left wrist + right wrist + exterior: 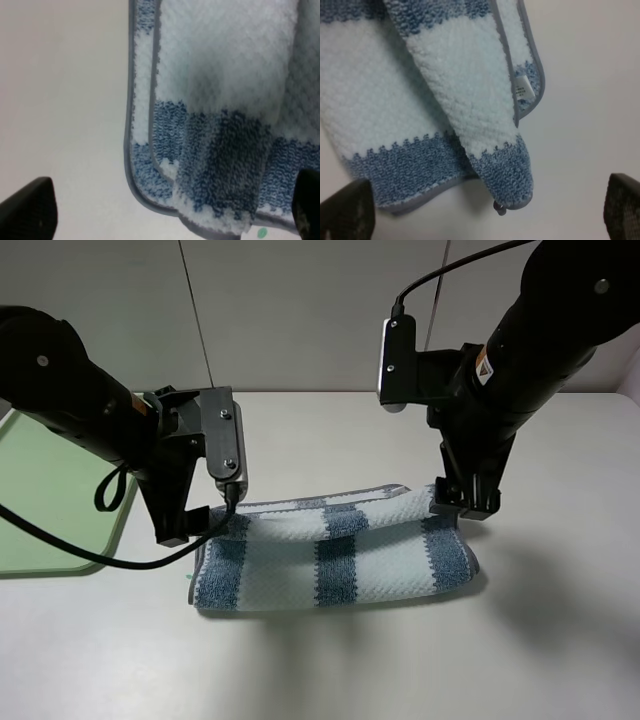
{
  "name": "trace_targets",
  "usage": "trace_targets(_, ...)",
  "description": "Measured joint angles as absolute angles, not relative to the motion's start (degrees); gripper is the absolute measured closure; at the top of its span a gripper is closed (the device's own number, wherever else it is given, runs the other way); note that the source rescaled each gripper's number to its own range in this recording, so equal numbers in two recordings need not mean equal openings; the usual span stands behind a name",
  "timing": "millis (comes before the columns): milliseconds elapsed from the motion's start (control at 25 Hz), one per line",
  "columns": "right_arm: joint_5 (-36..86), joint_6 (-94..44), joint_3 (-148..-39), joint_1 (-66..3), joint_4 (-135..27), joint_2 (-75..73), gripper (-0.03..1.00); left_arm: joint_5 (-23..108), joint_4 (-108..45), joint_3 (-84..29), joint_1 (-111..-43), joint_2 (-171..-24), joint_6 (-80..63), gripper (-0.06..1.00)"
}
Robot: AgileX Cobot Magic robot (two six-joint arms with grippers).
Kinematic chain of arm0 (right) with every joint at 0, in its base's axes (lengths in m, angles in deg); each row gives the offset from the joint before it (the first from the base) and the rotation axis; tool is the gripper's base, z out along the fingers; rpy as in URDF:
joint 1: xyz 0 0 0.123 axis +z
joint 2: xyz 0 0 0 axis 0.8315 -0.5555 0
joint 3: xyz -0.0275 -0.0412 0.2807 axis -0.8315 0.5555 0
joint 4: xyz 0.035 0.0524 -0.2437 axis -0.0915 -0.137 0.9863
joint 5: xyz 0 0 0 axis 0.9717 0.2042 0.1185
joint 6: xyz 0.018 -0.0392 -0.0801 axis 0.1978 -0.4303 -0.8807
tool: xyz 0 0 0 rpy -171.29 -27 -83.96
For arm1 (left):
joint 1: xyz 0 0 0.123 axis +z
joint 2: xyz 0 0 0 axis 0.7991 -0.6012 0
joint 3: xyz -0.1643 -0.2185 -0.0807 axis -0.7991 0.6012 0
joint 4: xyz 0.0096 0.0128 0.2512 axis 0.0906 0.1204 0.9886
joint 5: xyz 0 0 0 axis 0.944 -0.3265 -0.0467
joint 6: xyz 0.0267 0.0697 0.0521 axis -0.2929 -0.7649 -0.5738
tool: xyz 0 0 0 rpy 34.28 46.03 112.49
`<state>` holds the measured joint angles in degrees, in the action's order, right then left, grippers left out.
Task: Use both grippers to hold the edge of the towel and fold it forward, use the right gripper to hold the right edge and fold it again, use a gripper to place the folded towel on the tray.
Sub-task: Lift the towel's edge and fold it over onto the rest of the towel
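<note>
A: Status on the soft waffle-textured towel with blue-grey and pale stripes [335, 550]?
B: Lying doubled over on the white tabletop [330, 670], roughly centre of the high view. Two layers visible in both wrist views. Thin grey binding [131, 165] along the rim at 12 o'clock and round the 9 o'clock end.
A: Flat pale green plastic tray [55, 490]?
B: At 9 o'clock from the towel, well apart from it, partly hidden behind the left arm.
A: Left gripper [200, 522]?
B: Over the towel's 10 o'clock corner. Dark fingers [30, 210] spread wide, cloth below the gap, nothing clamped.
A: Right gripper [465, 506]?
B: Over the 2 o'clock corner. Fingers [620, 205] likewise wide apart, pinching nothing. Small white label [521, 90] showing on the lower layer near that corner.
A: Tips touching cloth?
B: Cannot tell at either corner.
</note>
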<state>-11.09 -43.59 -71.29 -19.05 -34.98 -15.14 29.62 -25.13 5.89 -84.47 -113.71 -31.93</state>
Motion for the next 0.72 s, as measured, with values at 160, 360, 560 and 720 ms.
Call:
trace_targets(160,-10.58,-43.16,-71.29,-19.05,-34.87,-15.14,-0.03,29.62,-25.13,5.89,-84.47,-113.71,-29.56,0.02)
trace_targets(360,-10.4,-40.18,-71.29,-19.05,-34.82,-15.14,-0.03,29.38,-25.1,5.89,-84.47,-112.33,-26.58,0.02)
trace_targets(560,-10.4,-36.24,-71.29,-19.05,-34.36,-15.14,-0.03,28.85,-25.1,5.89,-84.47,-110.42,-25.93,0.02)
trace_targets(720,-10.4,-32.84,-71.29,-19.05,-34.25,-15.14,-0.03,28.74,-25.06,5.89,-84.47,-108.09,-25.93,0.02)
